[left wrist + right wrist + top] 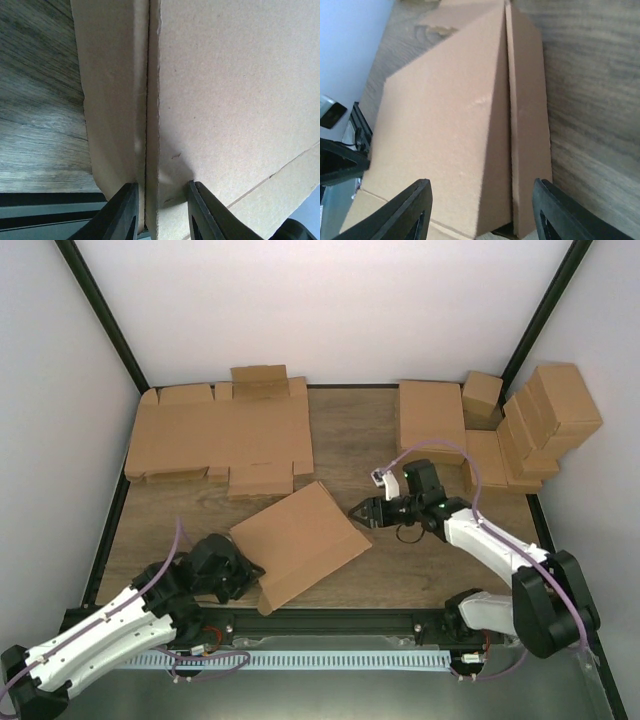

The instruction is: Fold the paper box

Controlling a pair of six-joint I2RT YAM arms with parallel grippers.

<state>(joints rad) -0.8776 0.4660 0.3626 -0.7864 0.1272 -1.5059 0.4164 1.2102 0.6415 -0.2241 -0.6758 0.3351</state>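
Paper box (300, 540) between my outstretched arms, left gripper (161, 186) closing on its near-left edge, right gripper (482, 183) splayed wide at its right corner.

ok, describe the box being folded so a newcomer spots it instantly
On the wooden table, look at the near middle, between the left pincer and right pincer. The paper box sits there askew, partly folded. Unlike the flat sheets at back left and the small finished boxes at back right, it alone has a pincer at its edge.
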